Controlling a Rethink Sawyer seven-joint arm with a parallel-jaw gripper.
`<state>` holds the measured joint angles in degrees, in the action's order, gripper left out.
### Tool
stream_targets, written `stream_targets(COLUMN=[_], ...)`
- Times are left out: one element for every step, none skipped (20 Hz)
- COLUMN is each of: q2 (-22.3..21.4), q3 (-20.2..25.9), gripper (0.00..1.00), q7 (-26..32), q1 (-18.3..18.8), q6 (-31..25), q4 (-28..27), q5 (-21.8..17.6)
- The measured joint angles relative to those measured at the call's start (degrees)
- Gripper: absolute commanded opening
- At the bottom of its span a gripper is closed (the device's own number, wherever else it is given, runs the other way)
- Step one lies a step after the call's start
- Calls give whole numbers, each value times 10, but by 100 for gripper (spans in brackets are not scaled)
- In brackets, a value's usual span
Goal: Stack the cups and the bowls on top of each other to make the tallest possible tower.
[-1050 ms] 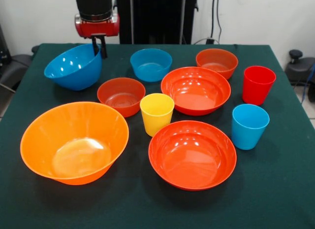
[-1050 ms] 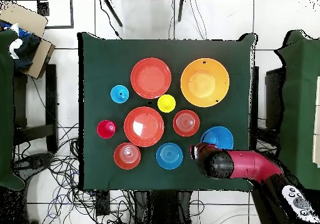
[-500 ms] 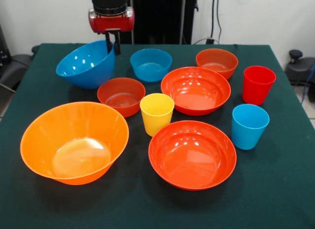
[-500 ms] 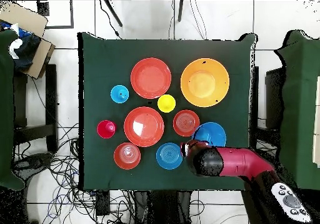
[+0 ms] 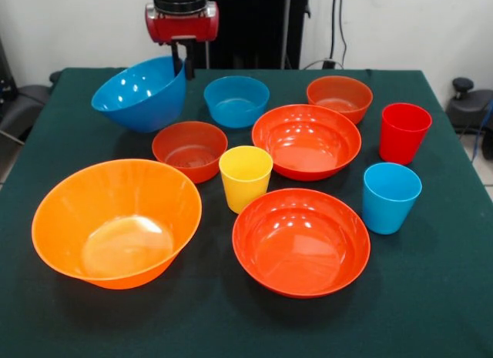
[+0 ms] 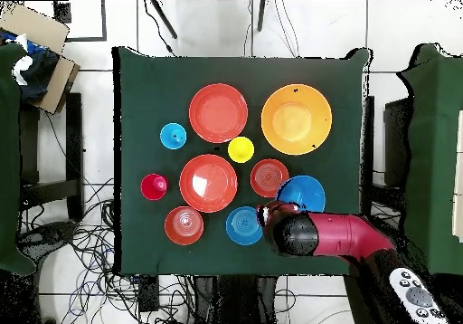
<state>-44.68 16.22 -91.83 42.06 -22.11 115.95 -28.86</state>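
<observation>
My gripper (image 5: 182, 65) is shut on the far rim of the large blue bowl (image 5: 139, 92), which hangs tilted above the green table at the back left. In the overhead view the arm covers the gripper, and the large blue bowl (image 6: 306, 192) shows beside it. On the cloth stand the huge orange bowl (image 5: 115, 219), a small blue bowl (image 5: 236, 100), two small red-orange bowls (image 5: 189, 150) (image 5: 339, 96) and two wide red-orange bowls (image 5: 306, 140) (image 5: 300, 240). The yellow cup (image 5: 245, 177), light blue cup (image 5: 390, 196) and red cup (image 5: 404, 132) stand upright and apart.
The held bowl hangs just left of the small blue bowl and behind one small red-orange bowl. The green table (image 5: 431, 296) has bare cloth along its front edge. A cardboard box (image 6: 41, 44) and cables lie on the floor beside the table.
The gripper has carried the large blue bowl to the right in the front view, closer to the small blue bowl, and slightly higher. Everything else has stayed put.
</observation>
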Motion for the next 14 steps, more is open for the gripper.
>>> stream_targets(q2=[-2,-8,-11,-15,-20,-25,-30,-34,-38,-43,-45,-47,-48,-48], q3=[0,0,0,0,0,0,0,0,0,0,0,0,0,0], gripper=[0,0,0,0,0,0,0,0,0,0,0,0,0,0], q7=[0,0,0,0,0,0,0,0,0,0,0,0,0,0], q1=[0,0,0,0,-1,-1,-2,-3,-5,-8,-10,-13,-16,-20], q6=[0,0,0,0,0,0,0,0,0,0,0,0,0,0], q4=[1,2,3,4,5,6,6,7,7,7,7,7,7,7], q5=[1,5,6,9,11,14,17,20,25,30,32,34,37,38])
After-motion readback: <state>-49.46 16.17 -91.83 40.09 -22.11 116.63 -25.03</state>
